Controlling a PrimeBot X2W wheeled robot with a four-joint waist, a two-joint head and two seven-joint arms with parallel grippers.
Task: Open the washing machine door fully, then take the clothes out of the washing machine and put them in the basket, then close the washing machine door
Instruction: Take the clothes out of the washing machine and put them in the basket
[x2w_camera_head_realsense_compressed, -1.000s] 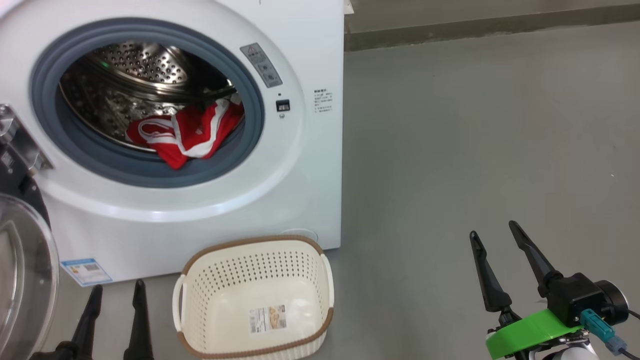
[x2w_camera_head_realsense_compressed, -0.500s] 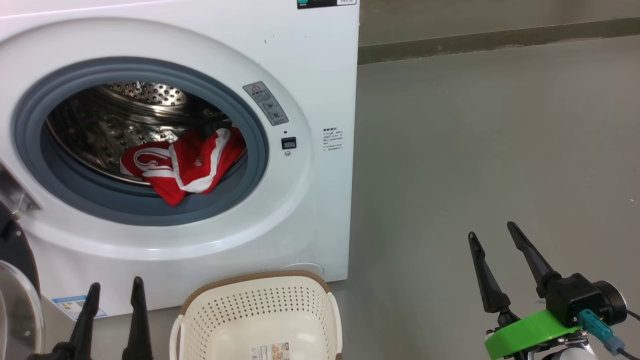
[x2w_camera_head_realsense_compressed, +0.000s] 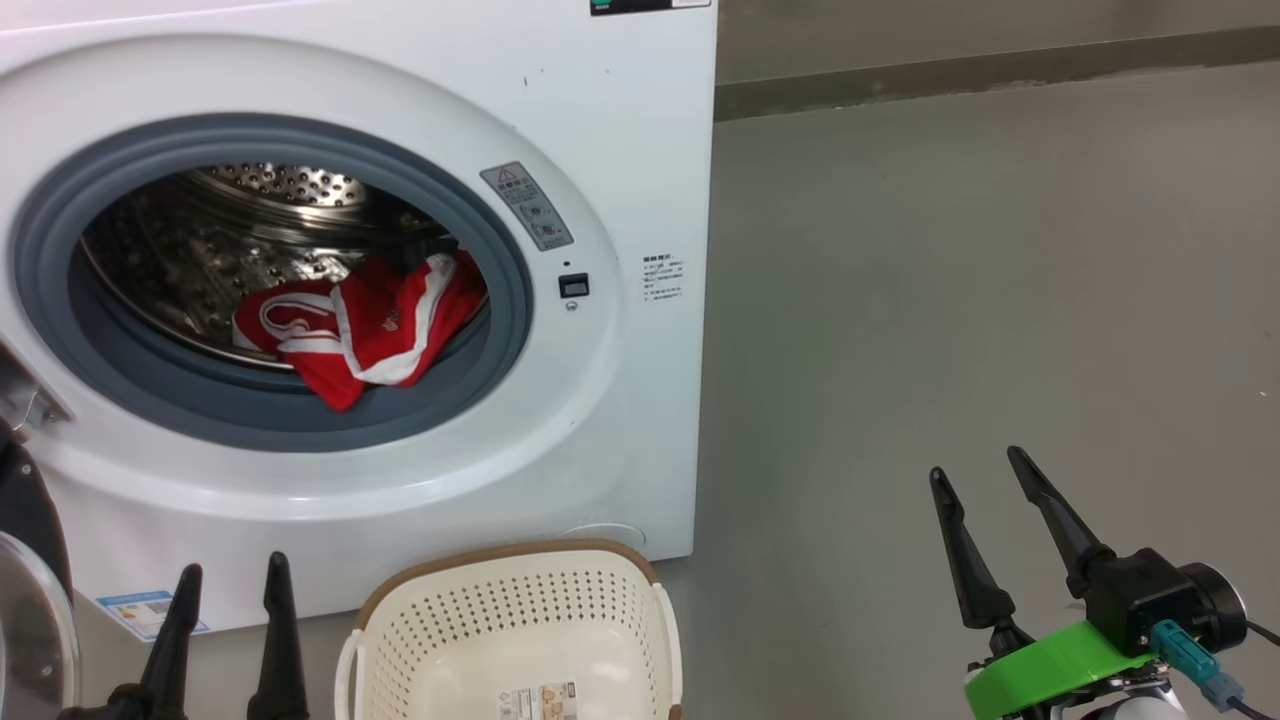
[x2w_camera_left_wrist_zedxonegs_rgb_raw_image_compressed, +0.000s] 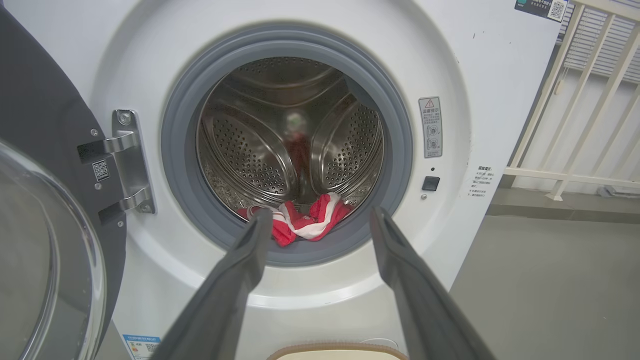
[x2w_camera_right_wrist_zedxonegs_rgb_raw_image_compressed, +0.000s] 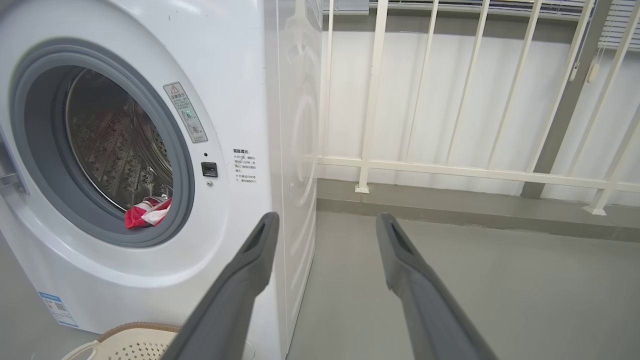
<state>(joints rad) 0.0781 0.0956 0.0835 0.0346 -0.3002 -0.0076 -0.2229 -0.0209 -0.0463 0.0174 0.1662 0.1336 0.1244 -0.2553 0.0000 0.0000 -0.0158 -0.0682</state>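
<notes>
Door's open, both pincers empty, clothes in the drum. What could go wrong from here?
1. The clothes lie partly on the grey rubber ring. The open left pincer might catch only one layer, and the rest could snag there or drop onto the floor beside the basket.
2. The door hangs close on that arm's left, so reaching into the drum could bump it.

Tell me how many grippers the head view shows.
2. The left gripper, open, is at lower left before the washing machine; the right gripper, open, is at lower right over the floor.
</notes>
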